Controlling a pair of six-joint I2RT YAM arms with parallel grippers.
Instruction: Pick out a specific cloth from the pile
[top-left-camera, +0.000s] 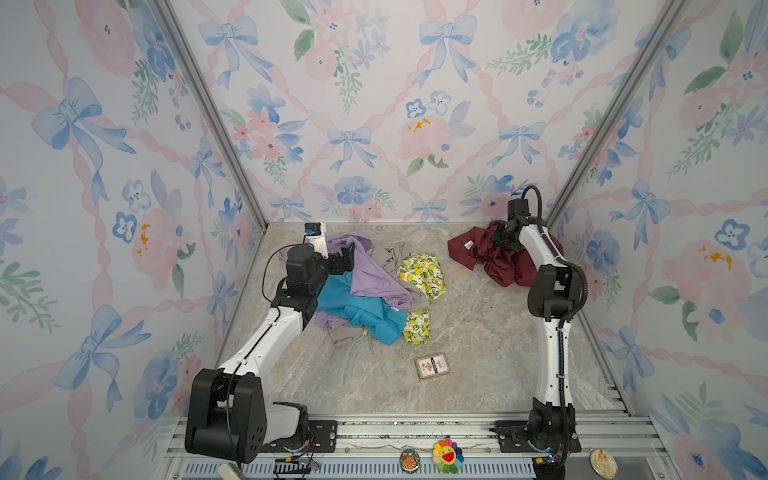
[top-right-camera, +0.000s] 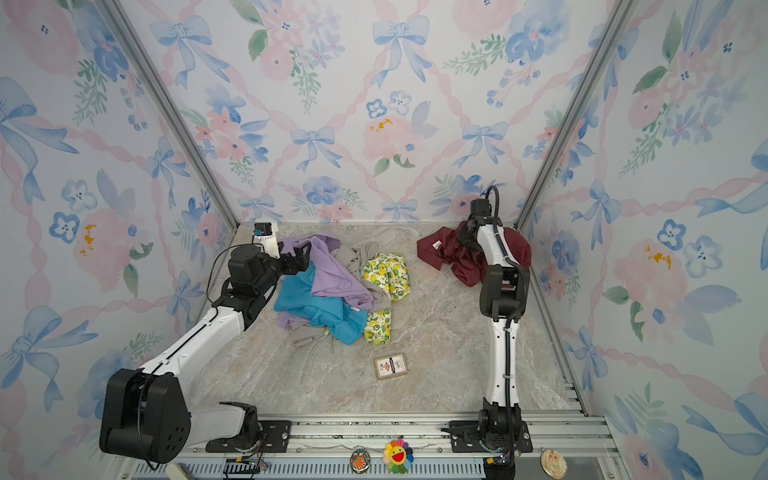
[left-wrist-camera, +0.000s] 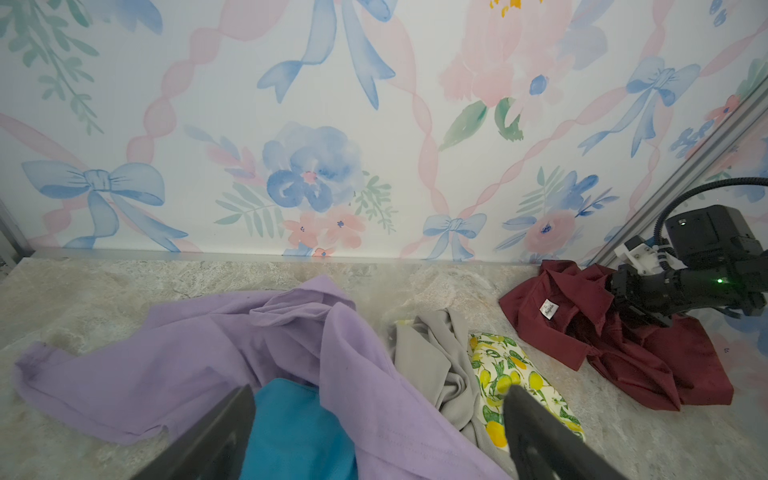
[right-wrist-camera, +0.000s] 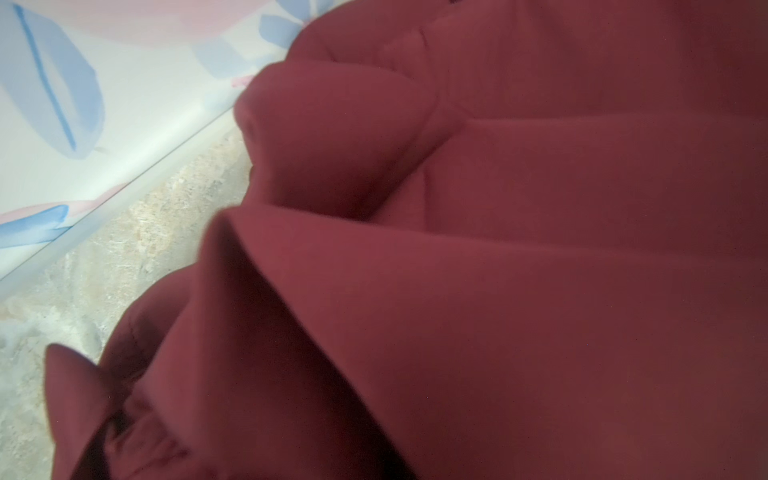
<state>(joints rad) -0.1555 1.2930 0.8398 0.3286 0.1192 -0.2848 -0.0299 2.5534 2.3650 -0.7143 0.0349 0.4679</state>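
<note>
The cloth (top-left-camera: 469, 253) (top-right-camera: 436, 249), a dark maroon shirt with a small white neck label, lies crumpled at the back right, apart from the pile (top-left-camera: 374, 291). My right gripper (top-left-camera: 502, 243) (left-wrist-camera: 623, 297) presses down into its folds. The right wrist view is filled with maroon cloth (right-wrist-camera: 540, 249), and the jaws are hidden. The pile holds a lilac shirt (top-left-camera: 370, 270), a teal-blue garment (top-left-camera: 349, 305), a grey-beige piece (top-left-camera: 388, 255) and a lemon-print fabric (top-left-camera: 419, 270). My left gripper (top-left-camera: 347, 257) (left-wrist-camera: 378, 415) hovers open over the pile's left edge, holding nothing.
A small playing-card box (top-left-camera: 432, 366) lies on the marble table (top-left-camera: 478, 332) in front of the pile. Floral walls close the back and both sides; the maroon shirt sits near the back right corner post. A sunflower toy (top-left-camera: 447, 455) hangs on the front rail.
</note>
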